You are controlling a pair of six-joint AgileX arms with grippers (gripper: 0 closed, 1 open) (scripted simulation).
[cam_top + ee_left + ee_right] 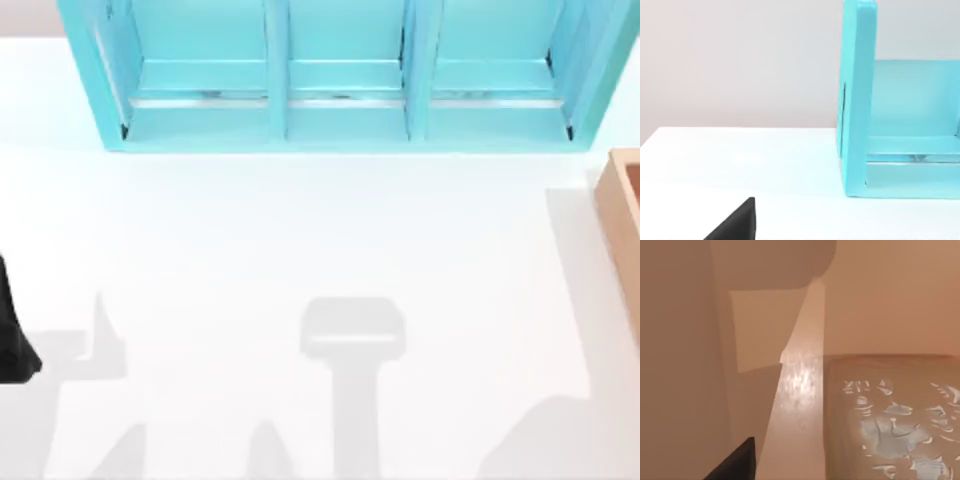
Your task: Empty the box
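Left arm (14, 330) at the table's left edge, jaws' state unclear; right wrist camera inside box (685, 365).

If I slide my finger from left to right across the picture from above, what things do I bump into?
Left arm at the left edge → turquoise shelf unit along the back, spanning the middle → box at the right edge, all on the white table.
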